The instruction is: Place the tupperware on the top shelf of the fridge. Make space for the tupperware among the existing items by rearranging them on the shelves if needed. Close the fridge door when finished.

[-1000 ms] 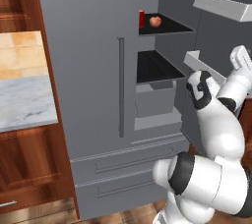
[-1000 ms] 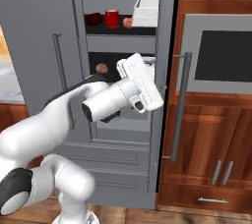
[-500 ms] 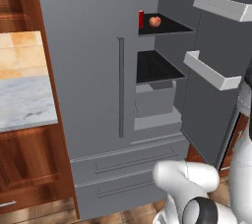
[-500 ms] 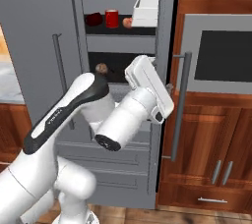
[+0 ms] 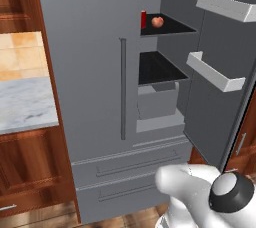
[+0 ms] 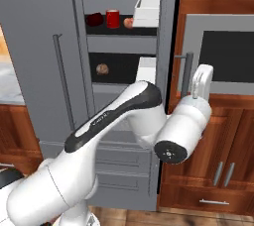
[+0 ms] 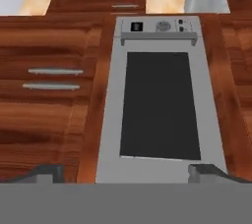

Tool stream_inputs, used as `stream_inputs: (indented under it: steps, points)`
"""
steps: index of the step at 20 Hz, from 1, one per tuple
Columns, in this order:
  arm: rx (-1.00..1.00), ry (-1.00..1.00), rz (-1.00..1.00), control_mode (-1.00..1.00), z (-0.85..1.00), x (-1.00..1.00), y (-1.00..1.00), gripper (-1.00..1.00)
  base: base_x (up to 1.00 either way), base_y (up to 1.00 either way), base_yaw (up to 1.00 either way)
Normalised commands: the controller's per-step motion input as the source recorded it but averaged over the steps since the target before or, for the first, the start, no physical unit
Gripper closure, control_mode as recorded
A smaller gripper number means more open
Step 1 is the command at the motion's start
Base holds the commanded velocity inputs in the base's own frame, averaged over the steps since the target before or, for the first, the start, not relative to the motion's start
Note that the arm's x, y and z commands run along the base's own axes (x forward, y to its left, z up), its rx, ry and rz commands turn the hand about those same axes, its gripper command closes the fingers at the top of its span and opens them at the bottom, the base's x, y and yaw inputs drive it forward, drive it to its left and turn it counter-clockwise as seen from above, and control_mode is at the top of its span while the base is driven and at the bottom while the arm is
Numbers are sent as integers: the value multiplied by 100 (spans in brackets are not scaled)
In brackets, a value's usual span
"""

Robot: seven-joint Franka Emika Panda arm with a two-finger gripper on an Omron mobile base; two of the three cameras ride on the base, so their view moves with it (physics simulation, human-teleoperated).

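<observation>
1. the gripper (image 7: 125,174) was spread wide, its two dark tips far apart, and nothing was between them.
2. it looked straight at the oven (image 7: 160,105), which sits in the wooden cabinets (image 7: 54,120). in the right base view the white hand stood in front of this oven (image 6: 228,56), just past the edge of the open fridge door (image 6: 168,71).
3. the fridge (image 5: 90,72) stood open. the top shelf (image 6: 119,30) carried a red can (image 6: 112,19), an apple (image 6: 128,22) and a dark red thing (image 6: 94,19). a brown lump (image 6: 102,69) lay on the lower shelf (image 5: 160,69).
4. where the tupperware lay i could not tell; it was not on the top shelf.
5. i judged that the arm was turning away from the fridge to look for the tupperware. to do this well, it should keep the fingers spread, swing clear of the door edge and its white bins (image 5: 225,8), and turn until the tub comes into the hand view.
6. one second before, the hand was in front of the lower shelf. half a second before, it was near the door edge. now it was further right, before the oven. the things on the shelves had not moved.
</observation>
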Motion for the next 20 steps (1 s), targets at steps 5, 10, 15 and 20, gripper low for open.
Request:
stream_inputs:
  steps: [5,10,15,20]
  points:
    - [31,16,11,-100,0,28,-39,-100,0,0,0]
    - [13,32,26,-100,-30,57,0,-100,0,0,0]
    - [13,23,36,-100,-41,64,-2,-100,0,0,0]
    - [21,5,40,-100,-58,49,-29,-100,0,0,0]
